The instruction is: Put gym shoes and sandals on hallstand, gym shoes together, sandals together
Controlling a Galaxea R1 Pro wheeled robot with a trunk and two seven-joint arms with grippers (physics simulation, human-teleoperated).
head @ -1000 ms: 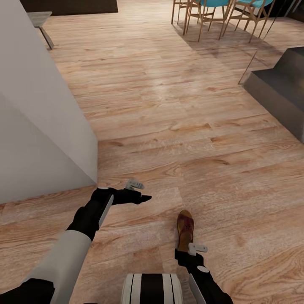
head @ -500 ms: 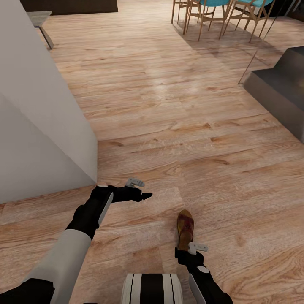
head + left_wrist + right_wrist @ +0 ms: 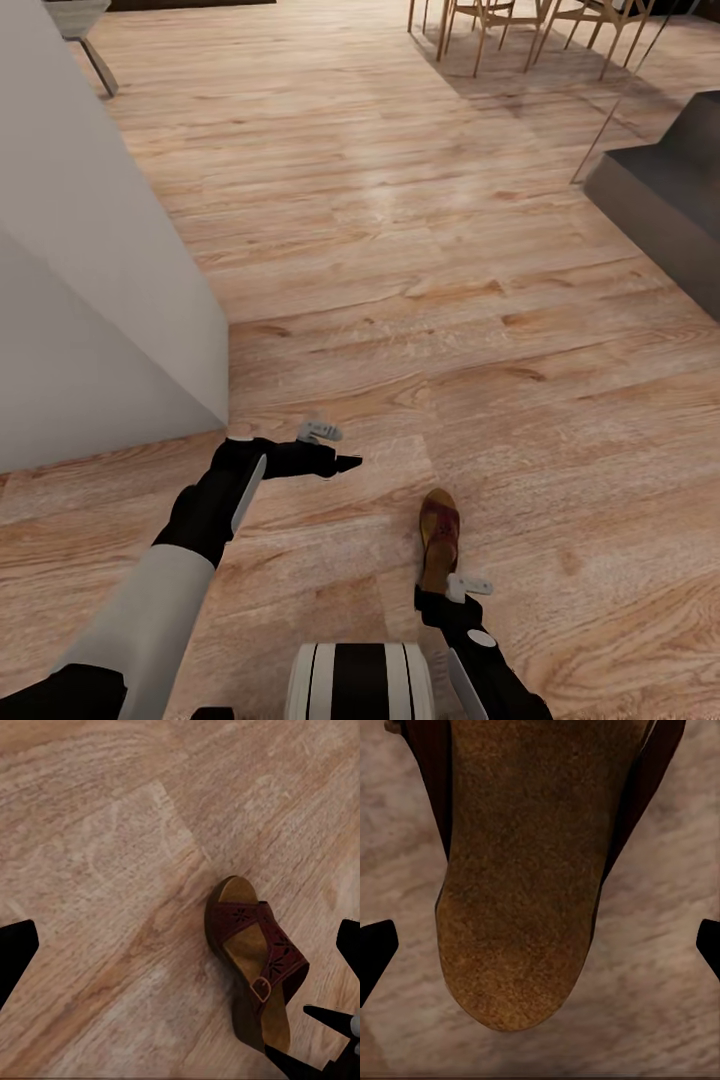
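Sandal (image 3: 438, 538) seen flat on corridor floor (image 3: 420, 300), heel toward right claw (image 3: 440, 592), fingers spread wide either side, apparently lined up for grasp. Left claw (image 3: 340, 463) held apart, empty, above floor alongside.

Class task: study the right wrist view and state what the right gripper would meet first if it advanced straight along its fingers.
Most likely the sandal: its tan heel end lies centred between the right gripper's open fingers. Depth is unclear, so the gap left cannot be told.
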